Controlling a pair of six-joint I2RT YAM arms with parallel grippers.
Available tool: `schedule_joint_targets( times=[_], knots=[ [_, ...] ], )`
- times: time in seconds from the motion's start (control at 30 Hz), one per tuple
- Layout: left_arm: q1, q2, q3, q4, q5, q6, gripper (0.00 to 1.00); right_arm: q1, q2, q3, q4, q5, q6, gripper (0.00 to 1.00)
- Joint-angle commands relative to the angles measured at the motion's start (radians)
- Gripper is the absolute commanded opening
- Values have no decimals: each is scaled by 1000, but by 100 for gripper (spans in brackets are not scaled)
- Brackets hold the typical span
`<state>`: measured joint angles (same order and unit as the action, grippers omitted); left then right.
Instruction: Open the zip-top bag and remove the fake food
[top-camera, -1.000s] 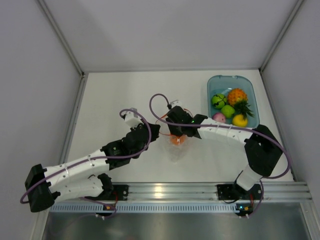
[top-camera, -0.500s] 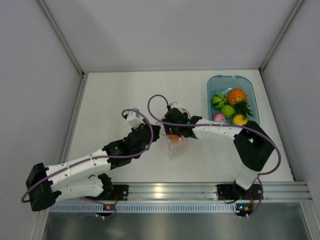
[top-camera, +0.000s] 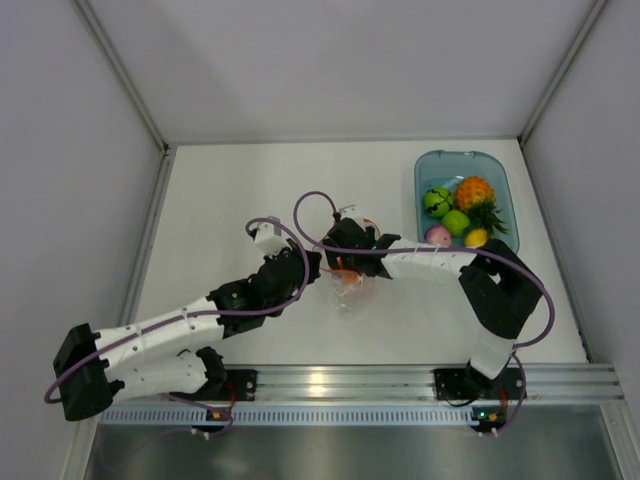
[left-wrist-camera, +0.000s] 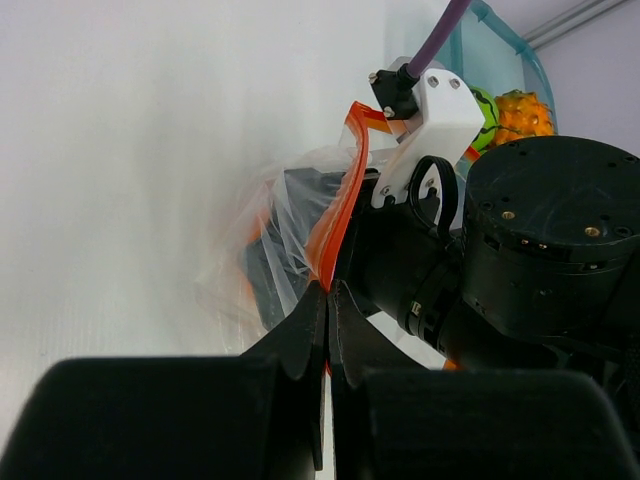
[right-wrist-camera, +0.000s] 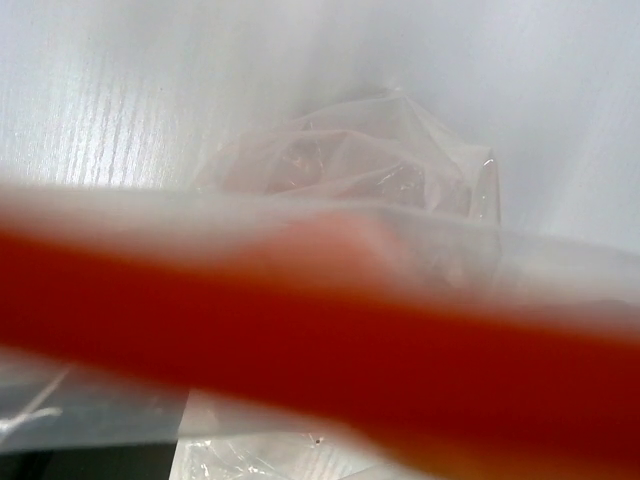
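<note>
The clear zip-top bag (top-camera: 350, 292) lies at the table's middle, its mouth held up. My left gripper (top-camera: 312, 266) is shut on the bag's orange-red zip strip (left-wrist-camera: 345, 190), jaws pinched together at its lower end (left-wrist-camera: 328, 292). My right gripper (top-camera: 345, 262) reaches into the bag's mouth; its dark fingers (left-wrist-camera: 285, 270) show through the plastic, and they are wide open. The right wrist view shows only the blurred strip (right-wrist-camera: 300, 340) and crinkled bag (right-wrist-camera: 380, 160). A pineapple (top-camera: 474, 190), dark green (top-camera: 436, 202), light green (top-camera: 456, 222), pink (top-camera: 437, 235) and yellow (top-camera: 477, 238) fruit lie in the blue tub (top-camera: 503, 185).
The blue tub stands at the back right, near the right wall. White walls close in the table on the left, back and right. A metal rail (top-camera: 400, 380) with both arm bases runs along the near edge. Purple cables (top-camera: 305, 205) loop above both wrists.
My right arm has pushed leftward and its gripper has gone deeper into the bag's mouth. The orange piece seen in the bag earlier is now mostly covered. My left gripper has barely moved.
</note>
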<state>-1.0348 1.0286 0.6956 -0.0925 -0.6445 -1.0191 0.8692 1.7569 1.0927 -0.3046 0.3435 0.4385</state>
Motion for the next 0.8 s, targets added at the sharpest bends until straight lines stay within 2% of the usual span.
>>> schedule_joint_targets(
  times=[0.0, 0.1, 0.2, 0.23, 0.27, 0.6, 0.77],
  knots=[
    [1, -5, 7, 19, -20, 13, 0, -19, 55, -50, -54, 12, 12, 84],
    [1, -5, 8, 19, -20, 14, 0, -19, 26, -59, -45, 11, 11, 79],
    [1, -4, 7, 19, -24, 16, 0, -19, -3, -54, -59, 12, 5, 66],
    [-1, -5, 5, 20, -24, 17, 0, -18, -14, -53, -62, 11, 2, 54],
    [-1, -7, 2, 19, -26, 17, 0, -19, -26, -54, -65, 11, 2, 50],
    [-1, -13, 34, 19, -4, 79, 0, 33, -247, -36, -126, -15, -17, 50],
    [-1, 20, 132, 22, 107, 238, 0, 60, -309, -28, -99, -104, -60, 46]
  ],
)
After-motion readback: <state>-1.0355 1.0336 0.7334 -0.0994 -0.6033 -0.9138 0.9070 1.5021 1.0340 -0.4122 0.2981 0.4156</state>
